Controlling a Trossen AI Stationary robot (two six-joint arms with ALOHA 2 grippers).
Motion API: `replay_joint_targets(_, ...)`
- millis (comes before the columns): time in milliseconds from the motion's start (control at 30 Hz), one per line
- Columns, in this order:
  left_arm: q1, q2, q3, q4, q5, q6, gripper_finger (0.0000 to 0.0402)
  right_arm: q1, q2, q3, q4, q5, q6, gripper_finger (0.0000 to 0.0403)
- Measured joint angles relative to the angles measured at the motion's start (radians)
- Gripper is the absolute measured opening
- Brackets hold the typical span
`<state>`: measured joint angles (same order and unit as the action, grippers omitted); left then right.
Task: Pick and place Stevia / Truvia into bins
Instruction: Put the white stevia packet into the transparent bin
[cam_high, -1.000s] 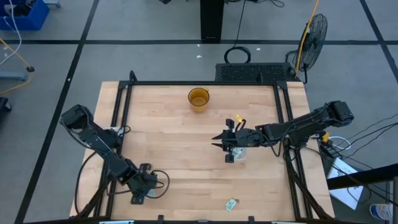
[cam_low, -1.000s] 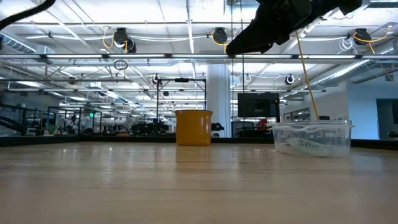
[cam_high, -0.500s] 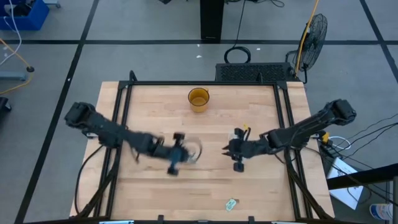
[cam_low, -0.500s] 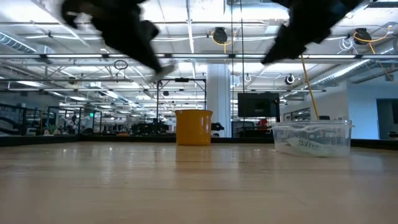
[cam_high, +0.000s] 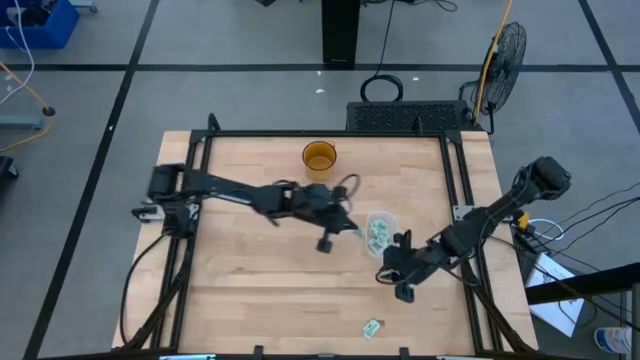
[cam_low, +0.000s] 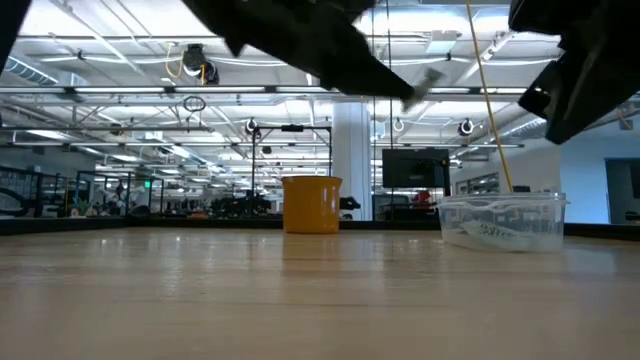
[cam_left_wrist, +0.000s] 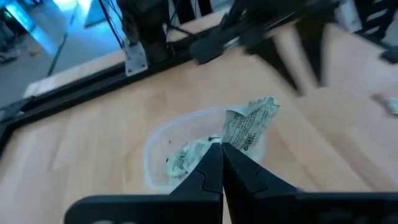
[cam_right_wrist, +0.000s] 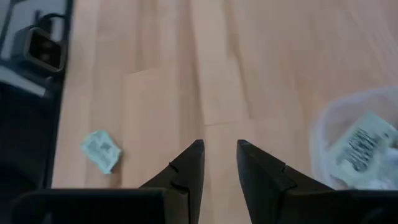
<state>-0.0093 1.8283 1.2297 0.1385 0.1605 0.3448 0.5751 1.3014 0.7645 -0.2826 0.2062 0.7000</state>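
My left gripper is shut on a crumpled green-and-white sachet just above the left rim of the clear tub. The tub stands on the table and holds several more sachets. My right gripper is open and empty, above the table on the near side of the tub. One loose sachet lies flat near the table's near edge and also shows in the right wrist view. In the low view, the tub stands at the right. My left gripper pinches one end of the sachet between its two fingertips. The fingers come from the table's left, slanting down. The sachet sticks out beyond the tips, lifted clear, over the tub's opening.
An amber cup stands at the far middle of the table and shows in the low view. A black frame runs along the table's far, left and right edges. Bare wood lies left of the tub.
My left gripper has swung fast from the table's near left corner toward the right and far side, up to the tub. My right gripper has drawn back from above the tub toward the near right.
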Motion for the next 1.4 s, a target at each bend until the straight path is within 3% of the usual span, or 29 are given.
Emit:
replay_joint_targets(200, 0.046, 0.257, 0.320, -0.167, -0.005, -0.072, 0.0007, 0.074, 0.000, 0.000, 0.028, 0.052, -0.057, 0.0086)
replay_joint_targets(333, 0.072, 0.372, 0.456, -0.261, -0.006, -0.138, 0.0004, 0.128, 0.000, 0.000, 0.027, 0.052, -0.040, 0.0086)
replay_joint_targets(533, 0.077, 0.424, 0.482, -0.283, -0.006, -0.108, 0.0024, 0.180, 0.019, -0.001, 0.045, 0.079, -0.084, 0.0086)
replay_joint_targets(633, 0.069, 0.426, 0.482, -0.290, -0.012, -0.107, 0.0044, 0.186, 0.048, -0.028, 0.167, 0.108, -0.159, 0.0086)
replay_joint_targets(767, 0.059, 0.426, 0.482, -0.294, -0.070, -0.103, 0.0070, 0.164, 0.114, -0.053, 0.321, 0.070, -0.211, 0.0086)
replay_joint_targets(1000, 0.066, 0.364, 0.479, -0.332, -0.135, -0.132, 0.0102, 0.144, 0.198, -0.053, 0.398, 0.014, -0.212, 0.0086)
replay_joint_targets(1233, 0.064, 0.132, 0.481, -0.522, -0.135, -0.168, 0.0096, 0.148, 0.244, -0.053, 0.558, -0.002, -0.219, 0.0090)
replay_joint_targets(1400, 0.047, -0.047, 0.481, -0.644, -0.135, -0.183, 0.0093, 0.163, 0.325, -0.051, 0.668, -0.041, -0.217, 0.0117)
